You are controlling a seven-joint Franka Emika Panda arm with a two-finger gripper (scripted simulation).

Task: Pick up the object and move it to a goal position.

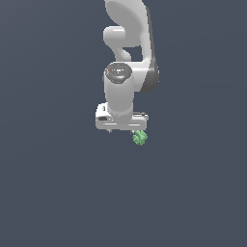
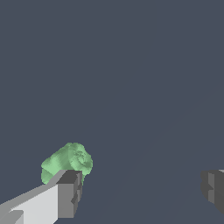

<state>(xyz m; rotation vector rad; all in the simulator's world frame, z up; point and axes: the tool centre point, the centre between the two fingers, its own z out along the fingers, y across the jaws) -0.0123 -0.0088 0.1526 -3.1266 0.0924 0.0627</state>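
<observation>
So the arm is pointing straight down over a plain dark slate surface, and the tool [image 1: 122, 129] is sitting low, wide white crossbar square to the ground. The little knobbly light-green blob [image 1: 140, 138] peeks out just under the crossbar toward the exterior view's right, so it's off to one side of the tool rather than centred under it.

The wrist view makes that clearer. The two dark finger pads [image 2: 70, 194] are spread wide with a big stretch of bare surface between them, nothing pinched. The green blob [image 2: 67, 162] sits right at the tip of one finger, looking like it's touching or just behind it, not in the gap. Can't tell for sure if there's contact or the finger is just overlapping it in the picture.

My read: the wide spread is there to give room to straddle a lumpy, irregular shape, but the alignment looks off, so closing now would probably just nudge the blob or miss it. I'd guess it needs to slide sideways toward the blob before squeezing. With a knobbly thing that small it could easily squirt out of the pads.

No goal marker shows in either view, so I can't say where it's headed. Pickup not done yet.
</observation>
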